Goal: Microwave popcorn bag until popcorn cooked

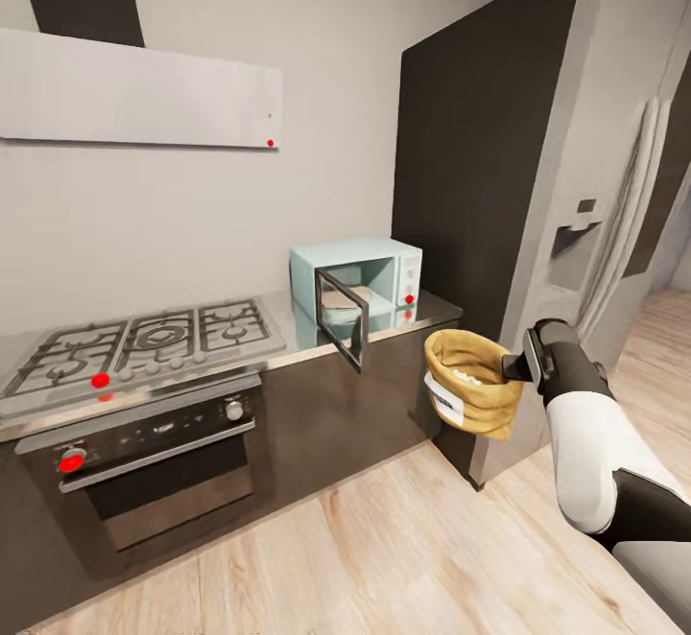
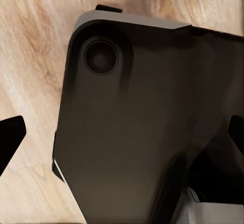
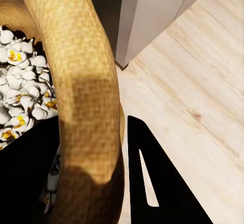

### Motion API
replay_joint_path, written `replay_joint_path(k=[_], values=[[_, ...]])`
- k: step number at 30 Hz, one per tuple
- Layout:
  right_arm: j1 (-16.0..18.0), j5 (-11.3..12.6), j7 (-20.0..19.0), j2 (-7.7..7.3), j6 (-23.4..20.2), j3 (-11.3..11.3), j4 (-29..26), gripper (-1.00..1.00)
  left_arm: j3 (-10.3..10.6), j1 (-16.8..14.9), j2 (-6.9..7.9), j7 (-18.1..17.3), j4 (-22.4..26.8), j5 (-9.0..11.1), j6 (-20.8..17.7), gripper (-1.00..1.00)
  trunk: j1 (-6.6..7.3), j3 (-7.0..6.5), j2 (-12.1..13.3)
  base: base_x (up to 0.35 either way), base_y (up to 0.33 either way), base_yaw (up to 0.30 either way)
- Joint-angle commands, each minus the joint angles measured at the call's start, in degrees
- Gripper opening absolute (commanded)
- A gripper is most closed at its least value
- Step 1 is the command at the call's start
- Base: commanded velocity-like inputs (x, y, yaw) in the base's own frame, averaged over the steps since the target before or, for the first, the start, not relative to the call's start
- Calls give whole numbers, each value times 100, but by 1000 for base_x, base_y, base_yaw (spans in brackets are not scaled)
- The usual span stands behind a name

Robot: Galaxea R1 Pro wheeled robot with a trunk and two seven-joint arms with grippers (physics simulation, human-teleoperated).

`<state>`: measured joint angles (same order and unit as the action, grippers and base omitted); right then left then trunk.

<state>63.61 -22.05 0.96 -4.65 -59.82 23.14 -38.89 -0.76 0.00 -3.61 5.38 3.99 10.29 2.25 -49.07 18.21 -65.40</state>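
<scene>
The right claw (image 1: 518, 364) holds the small yellow cloth popcorn bag (image 1: 472, 381) by its rolled rim, up in the air over the light wooden floor (image 1: 384, 558). In the right wrist view one black finger (image 3: 152, 183) sits just outside the thick rim (image 3: 86, 82), so the claw is closed on the bag. The bag is full of small white puffed popcorn (image 3: 20, 87) with yellow spots. A white label (image 1: 447, 405) shows on the bag's side.

The small pale blue microwave (image 1: 369, 275) stands on the grey shiny counter (image 1: 432, 307), with its dark glass door (image 1: 342, 318) swung open. The bag hangs near the counter's end, lower than the microwave and apart from it.

The steel gas hob (image 1: 134, 342) sits further along the counter, above a built-in oven (image 1: 144, 462).

In the left wrist view, two black tips of the left claw (image 2: 122, 137) sit far apart, so it is open and holds nothing. Behind it lies a dark rounded part of the robot (image 2: 142, 132) over the wooden floor.
</scene>
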Motion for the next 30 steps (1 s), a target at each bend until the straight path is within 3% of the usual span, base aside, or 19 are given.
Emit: replay_joint_path(k=[1, 17, 30], values=[[3, 16, 10, -1, -18, 7, -5, -100, -4, 0, -1, 15, 6, 35, 12, 100, 0, 11, -4, 0, -184, 230], [3, 12, 10, -19, -18, 7, -5, -100, -12, -1, -8, 24, 6, 35, 12, 100, 0, 97, -4, 0, -22, 225], [3, 8, 6, -15, -18, -2, -5, -100, -6, 0, -9, 24, 0, 35, 12, 100, 0, 99, -4, 0, -273, 6]])
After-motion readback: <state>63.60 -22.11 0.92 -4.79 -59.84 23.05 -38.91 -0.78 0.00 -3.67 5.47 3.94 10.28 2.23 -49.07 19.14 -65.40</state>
